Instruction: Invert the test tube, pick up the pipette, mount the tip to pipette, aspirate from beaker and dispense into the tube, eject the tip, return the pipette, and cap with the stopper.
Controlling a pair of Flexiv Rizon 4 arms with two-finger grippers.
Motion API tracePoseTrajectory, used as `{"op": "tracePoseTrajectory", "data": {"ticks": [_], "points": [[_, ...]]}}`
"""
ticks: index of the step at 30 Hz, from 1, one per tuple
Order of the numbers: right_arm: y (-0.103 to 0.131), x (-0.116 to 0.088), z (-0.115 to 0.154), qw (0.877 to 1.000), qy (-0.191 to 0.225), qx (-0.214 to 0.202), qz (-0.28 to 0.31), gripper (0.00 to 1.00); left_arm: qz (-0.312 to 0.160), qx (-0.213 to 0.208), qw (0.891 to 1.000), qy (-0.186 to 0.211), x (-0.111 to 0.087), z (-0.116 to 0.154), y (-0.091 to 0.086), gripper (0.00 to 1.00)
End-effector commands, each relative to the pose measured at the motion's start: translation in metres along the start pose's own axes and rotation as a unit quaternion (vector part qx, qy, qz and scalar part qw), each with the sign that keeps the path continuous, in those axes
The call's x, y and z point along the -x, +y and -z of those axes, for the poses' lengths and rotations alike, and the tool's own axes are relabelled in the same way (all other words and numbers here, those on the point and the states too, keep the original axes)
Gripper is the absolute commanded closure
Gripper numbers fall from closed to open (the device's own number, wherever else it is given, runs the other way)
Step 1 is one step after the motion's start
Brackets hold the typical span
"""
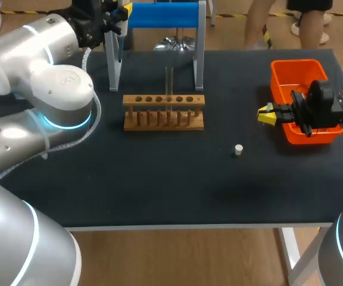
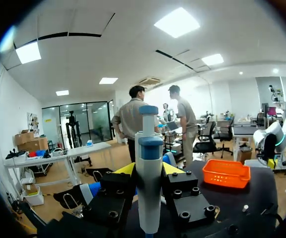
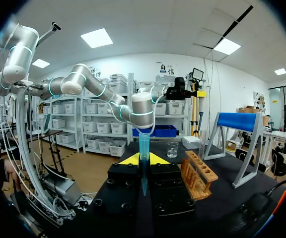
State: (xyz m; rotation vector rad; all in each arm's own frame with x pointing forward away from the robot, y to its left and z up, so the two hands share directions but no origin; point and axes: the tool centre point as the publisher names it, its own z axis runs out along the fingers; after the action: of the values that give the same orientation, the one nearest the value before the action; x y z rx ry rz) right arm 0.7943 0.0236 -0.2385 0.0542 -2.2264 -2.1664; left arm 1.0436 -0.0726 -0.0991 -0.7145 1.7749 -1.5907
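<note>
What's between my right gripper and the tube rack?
Head view: bare table between the right gripper and the wooden rack; the white stopper lies off that line, toward the front edge.

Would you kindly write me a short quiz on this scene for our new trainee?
1. True or false: the stopper lies on the table, outside the orange bin.
2. Which tool does the left gripper hold?
3. Fill in: the right gripper is shut on a blue ____.
Key: 1 true; 2 the pipette; 3 tip.
</note>
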Motion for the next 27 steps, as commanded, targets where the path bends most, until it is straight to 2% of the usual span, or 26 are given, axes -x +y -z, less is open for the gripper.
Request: {"op": "tracePoseTrajectory", "data": {"ticks": [1, 4, 6, 23, 27], "points": [[0.001, -0.001, 0.0, 1.0, -0.002, -0.001, 0.0, 1.0, 0.002, -0.051, 0.984, 0.169, -0.007, 0.028, -0.004, 1.0], [0.001, -0.001, 0.0, 1.0, -0.002, -0.001, 0.0, 1.0, 0.01, -0.061, 0.976, 0.209, -0.017, 0.035, -0.015, 1.0], [0.001, -0.001, 0.0, 1.0, -0.002, -0.001, 0.0, 1.0, 0.028, -0.066, 0.96, 0.27, -0.027, 0.036, -0.024, 1.0], [0.001, -0.001, 0.0, 1.0, -0.002, -0.001, 0.0, 1.0, 0.028, -0.066, 0.96, 0.27, -0.027, 0.036, -0.024, 1.0], [0.001, -0.001, 0.0, 1.0, -0.002, -0.001, 0.0, 1.0, 0.017, -0.069, 0.956, 0.283, -0.033, 0.043, -0.045, 1.0]]}}
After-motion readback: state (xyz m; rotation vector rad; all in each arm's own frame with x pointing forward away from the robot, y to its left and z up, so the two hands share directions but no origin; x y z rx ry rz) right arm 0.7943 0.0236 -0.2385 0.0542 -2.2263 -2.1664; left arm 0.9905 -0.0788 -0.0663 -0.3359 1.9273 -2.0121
